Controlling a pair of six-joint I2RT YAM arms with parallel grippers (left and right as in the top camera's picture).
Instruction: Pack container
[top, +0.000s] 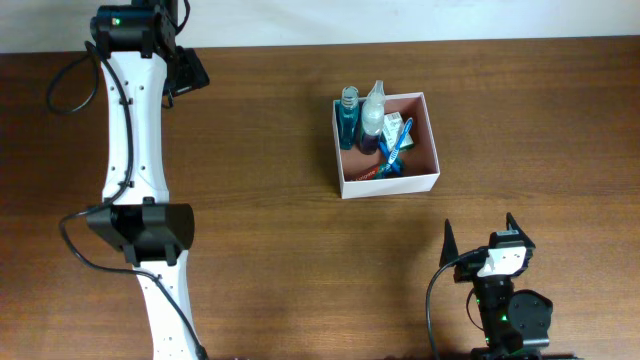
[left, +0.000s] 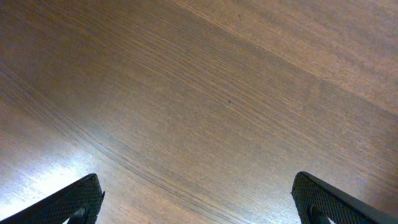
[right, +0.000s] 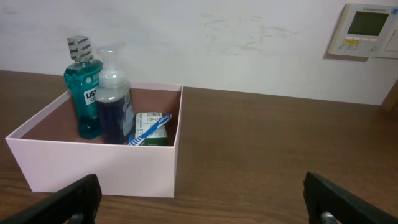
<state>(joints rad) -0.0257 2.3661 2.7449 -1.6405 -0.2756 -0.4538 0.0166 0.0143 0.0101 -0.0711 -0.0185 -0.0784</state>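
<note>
The container (top: 390, 184), a square white-walled box with a reddish-brown inside, stands at the table's middle right. In it are a teal mouthwash bottle (top: 348, 115), a clear pump bottle (top: 372, 118) of dark blue liquid, a green-and-white packet (top: 393, 127) and a blue toothbrush (top: 396, 150). The right wrist view shows the container (right: 93, 165) ahead and to the left, with the same mouthwash bottle (right: 84, 93) and pump bottle (right: 113, 102) upright. My right gripper (top: 480, 228) stands open and empty near the front edge, well short of the box. At the far back left, my left gripper (top: 190, 72) hangs open over bare wood.
The left arm (top: 135, 150) stretches from the front edge to the back left corner, with black cables looping beside it. A white wall runs behind the table's far edge and carries a control panel (right: 364, 28) at the right.
</note>
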